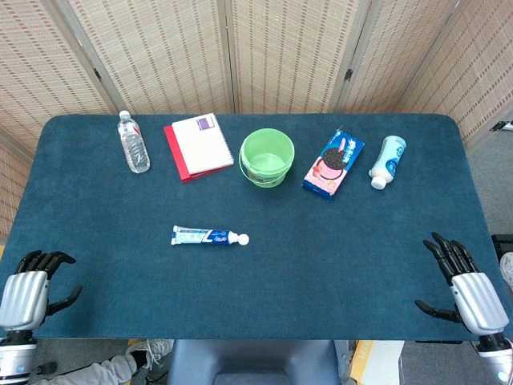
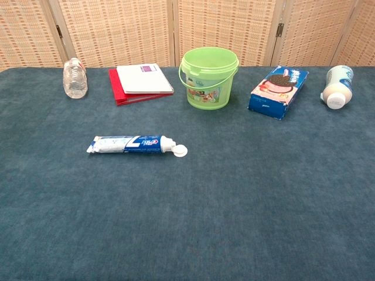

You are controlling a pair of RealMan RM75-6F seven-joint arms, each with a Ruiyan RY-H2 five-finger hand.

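My left hand [image 1: 32, 287] is held above the near left corner of the blue table [image 1: 321, 257], fingers apart and holding nothing. At the near right corner my right hand [image 1: 463, 282] is likewise spread and empty. Neither hand shows in the chest view. A toothpaste tube [image 1: 208, 237] [image 2: 136, 144] lies flat in the left middle, cap pointing right, nearest to my left hand but well apart from it. Along the far edge sit a water bottle [image 1: 133, 142] [image 2: 74, 78], a white notebook on a red one [image 1: 198, 146] [image 2: 142, 82], and a green bucket [image 1: 267, 157] [image 2: 210, 78].
A blue cookie box [image 1: 333, 163] [image 2: 279, 91] and a white bottle [image 1: 387, 161] [image 2: 337, 86] on its side lie at the far right. A folding woven screen [image 1: 264, 48] stands behind the table. A chair seat [image 1: 248, 361] shows below the near edge.
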